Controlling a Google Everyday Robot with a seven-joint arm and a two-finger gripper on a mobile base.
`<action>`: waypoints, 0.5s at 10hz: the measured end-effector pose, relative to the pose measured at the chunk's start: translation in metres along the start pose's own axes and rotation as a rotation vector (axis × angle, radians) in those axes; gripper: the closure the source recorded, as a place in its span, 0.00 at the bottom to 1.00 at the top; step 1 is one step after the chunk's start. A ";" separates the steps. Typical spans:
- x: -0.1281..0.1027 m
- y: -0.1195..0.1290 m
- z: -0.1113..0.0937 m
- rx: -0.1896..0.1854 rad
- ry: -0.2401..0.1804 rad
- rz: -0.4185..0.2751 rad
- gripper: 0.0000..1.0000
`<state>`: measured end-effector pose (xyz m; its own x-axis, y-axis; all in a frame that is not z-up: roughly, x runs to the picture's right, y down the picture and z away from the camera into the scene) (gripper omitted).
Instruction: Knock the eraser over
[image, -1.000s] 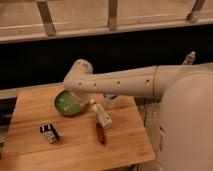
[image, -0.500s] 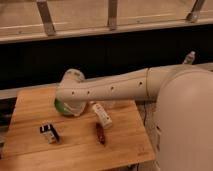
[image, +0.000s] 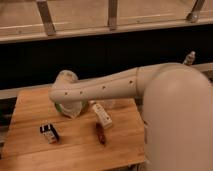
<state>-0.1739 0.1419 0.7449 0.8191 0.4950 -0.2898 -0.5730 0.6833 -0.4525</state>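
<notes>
The eraser (image: 49, 133) stands on the wooden table (image: 30, 107) at the front left. It is a small block with a black top and a white body. My white arm (image: 107, 87) reaches across from the right and bends down at its left end. My gripper (image: 71, 111) hangs there, largely hidden by the arm, shut and with nothing seen in it. It sits over the green bowl (image: 59, 107), behind and to the right of the eraser and apart from it.
A white bottle with a label (image: 101, 114) lies tilted at mid-table. A slim dark-red object (image: 100, 133) lies in front of it. The robot's bulky white body (image: 180, 120) fills the right side. A dark wall and railing run behind the table.
The arm has swung left and lower, so its end now covers most of the green bowl. The eraser, bottle and dark-red object have stayed put.
</notes>
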 end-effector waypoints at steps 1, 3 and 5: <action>-0.001 0.015 0.008 -0.003 0.033 -0.026 1.00; 0.002 0.041 0.041 -0.026 0.113 -0.067 1.00; 0.010 0.056 0.070 -0.060 0.164 -0.080 1.00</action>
<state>-0.1996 0.2223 0.7755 0.8583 0.3428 -0.3818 -0.5069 0.6816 -0.5277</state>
